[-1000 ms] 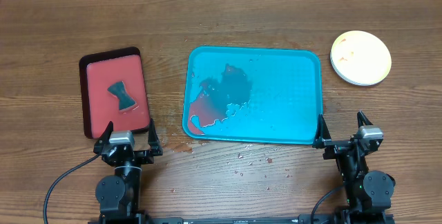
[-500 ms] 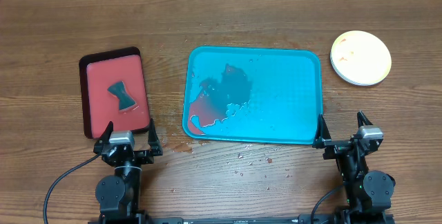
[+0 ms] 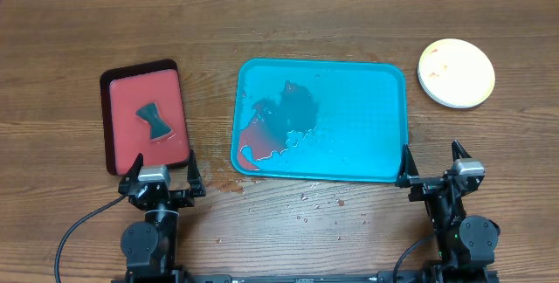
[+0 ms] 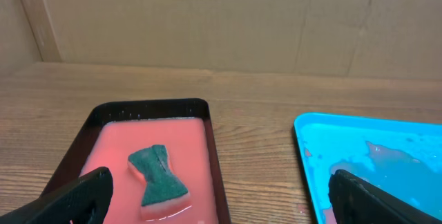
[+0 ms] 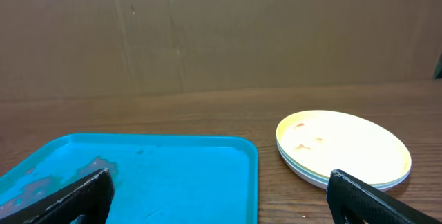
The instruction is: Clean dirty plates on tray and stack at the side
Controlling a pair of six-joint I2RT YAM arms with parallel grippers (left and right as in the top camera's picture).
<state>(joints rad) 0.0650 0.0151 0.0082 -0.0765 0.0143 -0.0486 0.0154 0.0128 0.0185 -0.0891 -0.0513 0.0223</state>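
Observation:
The turquoise tray (image 3: 367, 82) lies mid-table, wet, with dark and reddish puddles at its left half; no plate lies on it. It also shows in the left wrist view as the tray (image 4: 414, 135) and in the right wrist view as the tray (image 5: 173, 175). The plates (image 3: 456, 72) sit stacked on the wood to the tray's right, pale top with faint smears; the stack of plates (image 5: 343, 147) is close ahead of the right gripper. My left gripper (image 3: 162, 176) rests open at the near edge, below the red tray. My right gripper (image 3: 433, 165) stands open near the turquoise tray's front right corner. Both hold nothing.
A black-rimmed red tray (image 3: 117, 134) with pink liquid holds a dark green sponge (image 3: 154, 120), seen as the sponge (image 4: 159, 175) ahead of the left gripper. Water drops (image 3: 319, 200) dot the wood in front of the turquoise tray. A cardboard wall (image 5: 221, 30) backs the table.

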